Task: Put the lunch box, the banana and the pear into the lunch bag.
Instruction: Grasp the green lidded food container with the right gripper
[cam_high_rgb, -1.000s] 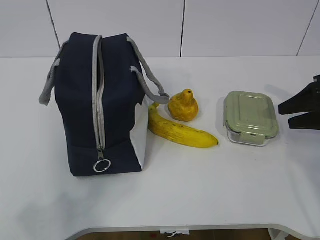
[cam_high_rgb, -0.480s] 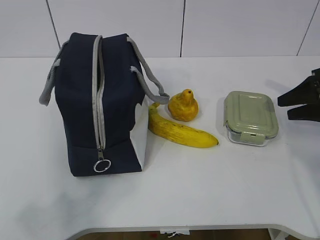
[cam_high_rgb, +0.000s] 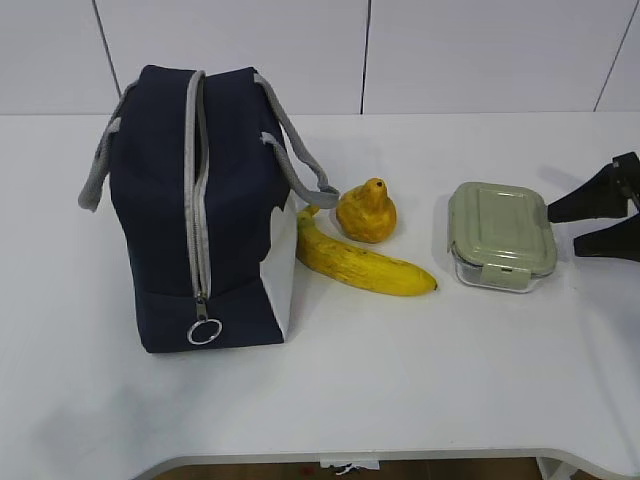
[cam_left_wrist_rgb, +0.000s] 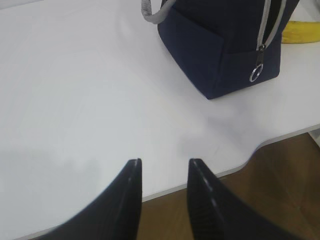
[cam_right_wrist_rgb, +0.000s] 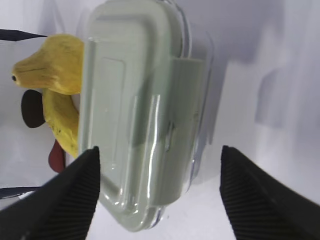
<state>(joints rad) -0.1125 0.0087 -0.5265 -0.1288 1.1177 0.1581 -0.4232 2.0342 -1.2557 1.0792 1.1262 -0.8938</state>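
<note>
White table (cam_high_rgb: 400, 380), lunch box (cam_high_rgb: 500, 235) just before spread right gripper (cam_high_rgb: 560, 225)

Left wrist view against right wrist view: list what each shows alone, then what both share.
Only the left wrist view shows the lunch bag with its zipper ring pull, the table edge and the left tool, open over bare table. Only the right wrist view shows the lunch box, the pear and the right tool, open just short of the box. Both share the banana and the white table.
</note>
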